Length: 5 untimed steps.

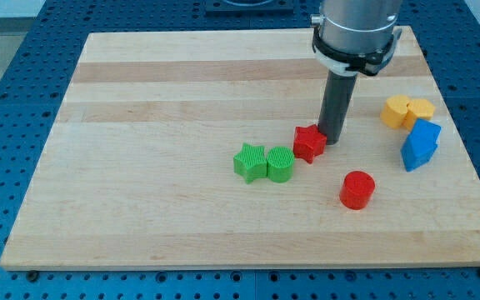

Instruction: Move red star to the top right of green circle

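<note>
The red star (308,143) lies on the wooden board (157,100), just to the upper right of the green circle (280,164) and very close to it. My tip (332,140) stands against the red star's right side. A green star (250,162) touches the green circle on its left.
A red cylinder (357,189) lies below and to the right of my tip. Two yellow blocks (407,111) sit together near the board's right edge, with two blue blocks (420,144) just below them.
</note>
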Motion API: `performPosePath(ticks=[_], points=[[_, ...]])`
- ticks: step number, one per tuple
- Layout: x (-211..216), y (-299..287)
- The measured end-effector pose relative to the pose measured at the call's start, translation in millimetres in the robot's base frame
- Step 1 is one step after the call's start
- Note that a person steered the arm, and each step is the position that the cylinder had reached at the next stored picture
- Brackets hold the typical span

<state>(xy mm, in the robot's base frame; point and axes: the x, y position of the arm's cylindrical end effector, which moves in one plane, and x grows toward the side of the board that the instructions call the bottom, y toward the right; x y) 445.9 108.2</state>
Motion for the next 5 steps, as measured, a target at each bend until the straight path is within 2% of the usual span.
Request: performPosePath(ticks=[5], points=[[-10.3, 0.0]])
